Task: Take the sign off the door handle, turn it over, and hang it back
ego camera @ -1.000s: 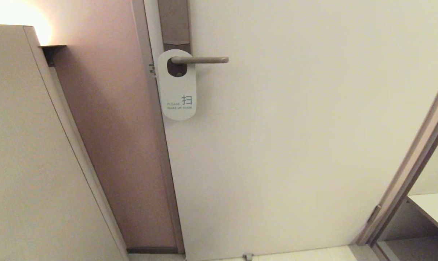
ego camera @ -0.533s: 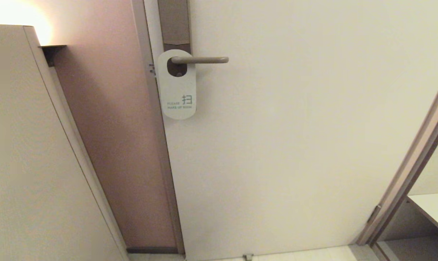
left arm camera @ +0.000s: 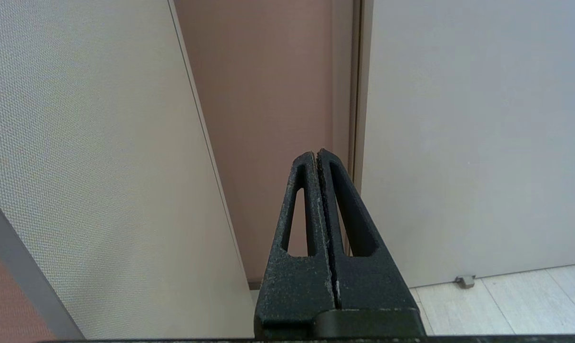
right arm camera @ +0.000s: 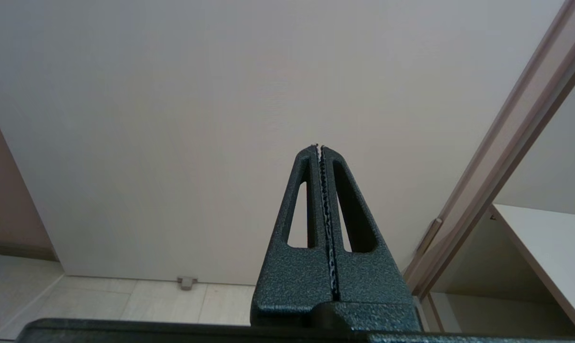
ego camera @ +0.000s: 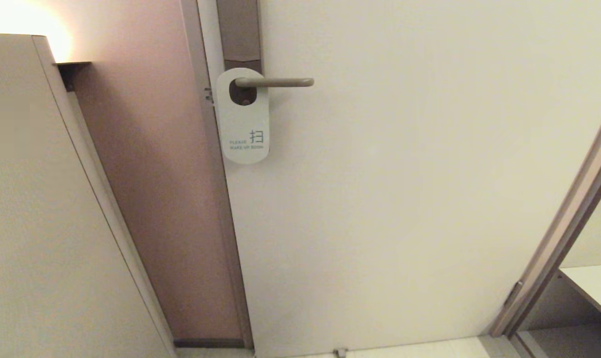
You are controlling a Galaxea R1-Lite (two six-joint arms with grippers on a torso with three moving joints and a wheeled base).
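The sign [ego camera: 244,124] hangs by its oval hole on the door handle [ego camera: 280,82], white face out with teal "PLEASE MAKE UP ROOM". The handle is a slim beige-grey lever on a tall brown backplate [ego camera: 239,30]. Neither arm shows in the head view. My left gripper [left arm camera: 317,153] is shut and empty, low down, facing the door frame's foot. My right gripper [right arm camera: 319,147] is shut and empty, low down, facing the lower door. The sign and handle do not show in either wrist view.
The pale door [ego camera: 405,174] fills the middle. A pink-brown wall strip [ego camera: 151,174] and a beige panel [ego camera: 37,223] stand to the left. A frame post [ego camera: 559,233] and a white shelf [ego camera: 594,288] are at the right. A door stop [ego camera: 340,352] sits on the floor.
The sign hangs still on the handle, in the same place as before. Nothing has visibly changed.
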